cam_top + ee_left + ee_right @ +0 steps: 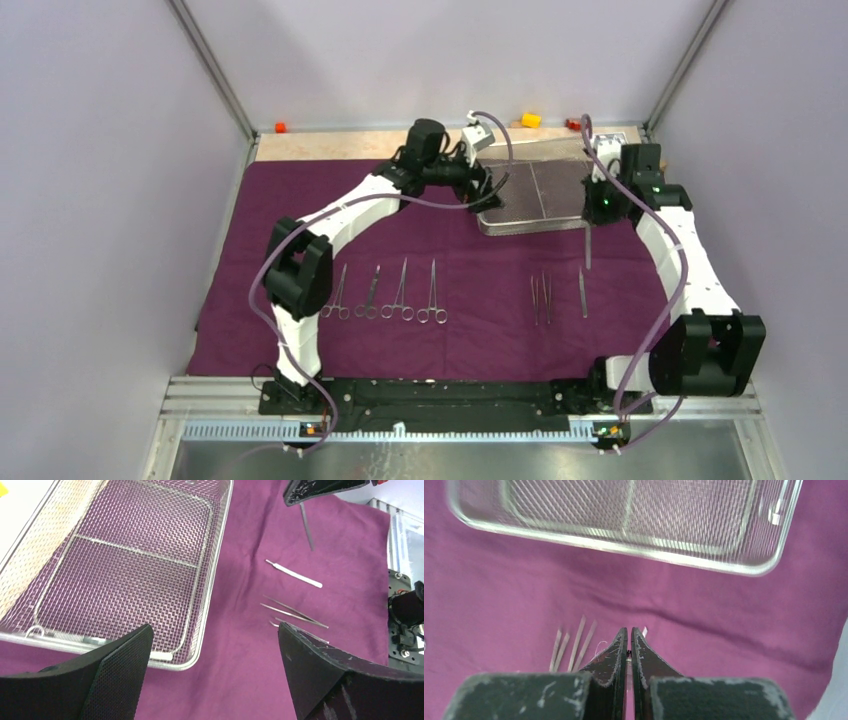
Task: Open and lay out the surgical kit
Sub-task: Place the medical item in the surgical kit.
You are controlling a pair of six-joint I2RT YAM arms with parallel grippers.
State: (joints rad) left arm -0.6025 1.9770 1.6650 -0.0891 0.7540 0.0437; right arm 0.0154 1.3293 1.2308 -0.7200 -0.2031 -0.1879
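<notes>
Scalpel handle hangs from right end effector (589,220) beside tray (520,229) corner.

Your enclosure, item by item.

- Left wall (90,200): plain pale lilac-grey panel.
- Back wall (450,50): same panel, same colour.
- Right wall (770,150): same again.
- Left strut (215,70) and right strut (685,65): bare aluminium, each slanting up a back corner.
- Table (330,147): light wood top, which you see as a strip along the far edge.
- Rail (460,430): ribbed aluminium, across your near edge.
- Sheet (460,462): brushed grey metal, below the rail.
- Light: soft and even on all three walls.
</notes>
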